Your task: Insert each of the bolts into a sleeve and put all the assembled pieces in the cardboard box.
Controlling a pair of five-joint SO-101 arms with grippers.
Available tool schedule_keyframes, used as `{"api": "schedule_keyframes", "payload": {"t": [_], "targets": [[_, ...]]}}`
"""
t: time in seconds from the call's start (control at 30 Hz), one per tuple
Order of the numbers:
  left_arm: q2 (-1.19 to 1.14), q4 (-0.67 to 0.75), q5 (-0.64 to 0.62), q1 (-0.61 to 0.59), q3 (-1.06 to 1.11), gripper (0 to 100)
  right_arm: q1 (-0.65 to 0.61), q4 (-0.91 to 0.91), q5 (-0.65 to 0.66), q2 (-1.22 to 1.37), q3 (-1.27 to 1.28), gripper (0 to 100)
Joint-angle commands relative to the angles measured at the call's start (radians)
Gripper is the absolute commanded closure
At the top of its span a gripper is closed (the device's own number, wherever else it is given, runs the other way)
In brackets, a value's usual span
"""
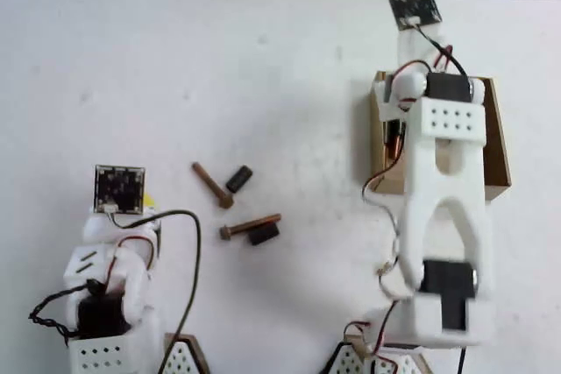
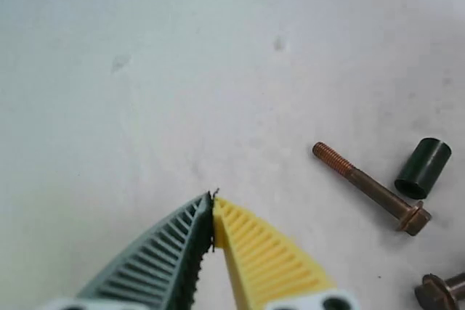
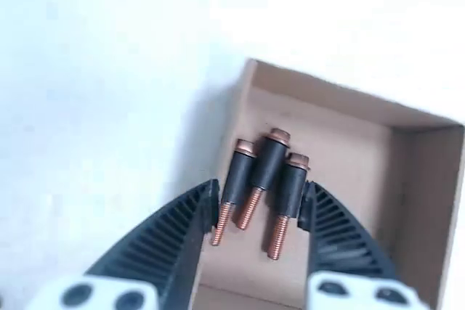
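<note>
Right wrist view is giving me the clearest read. The right arm's black ribbed gripper (image 3: 259,188) is hanging over the open brown cardboard box (image 3: 328,101), its jaws standing wide apart and gripping nothing. Between them, on the box floor, three copper-coloured bolts seated in black cylindrical sleeves (image 3: 265,168) are lying side by side. I cannot tell whether the fingertips are brushing the outer two.

I am judging this as the release of an assembled piece. I am therefore planning a straight lift with the jaws kept this wide, so that neither finger drags a sleeve along its bolt or catches the box wall close beside one jaw.

The left arm's gripper (image 2: 212,201), one grey finger and one yellow, is pressed shut tip to tip, holding nothing, over the white table (image 2: 145,70). Near it a loose copper bolt (image 2: 370,188) is lying with an empty black sleeve (image 2: 423,168) just beside its head. In the high view a second loose bolt (image 1: 252,225) is lying right against another black sleeve (image 1: 263,235).

With two pairs waiting, I am reckoning the job a little over half done. I am wanting the left jaws opened before any descent.
</note>
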State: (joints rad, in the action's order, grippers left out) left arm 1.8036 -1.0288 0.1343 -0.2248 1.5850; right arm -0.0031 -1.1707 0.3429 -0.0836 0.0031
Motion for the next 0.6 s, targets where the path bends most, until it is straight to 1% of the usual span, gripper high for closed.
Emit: {"api": "schedule_keyframes", "payload": {"t": [0.0, 0.3, 0.57], "targets": [[0.010, -0.048, 0.011, -0.002, -0.031, 98, -0.070, -0.074, 0.002, -0.177, -0.035, 83.3], [0.010, -0.063, 0.011, -0.012, -0.028, 98, -0.251, -0.265, 0.009, -0.337, -0.034, 83.3], [0.010, -0.063, 0.011, -0.174, -0.025, 98, -0.381, -0.430, 0.011, -0.360, -0.029, 83.3]]}}
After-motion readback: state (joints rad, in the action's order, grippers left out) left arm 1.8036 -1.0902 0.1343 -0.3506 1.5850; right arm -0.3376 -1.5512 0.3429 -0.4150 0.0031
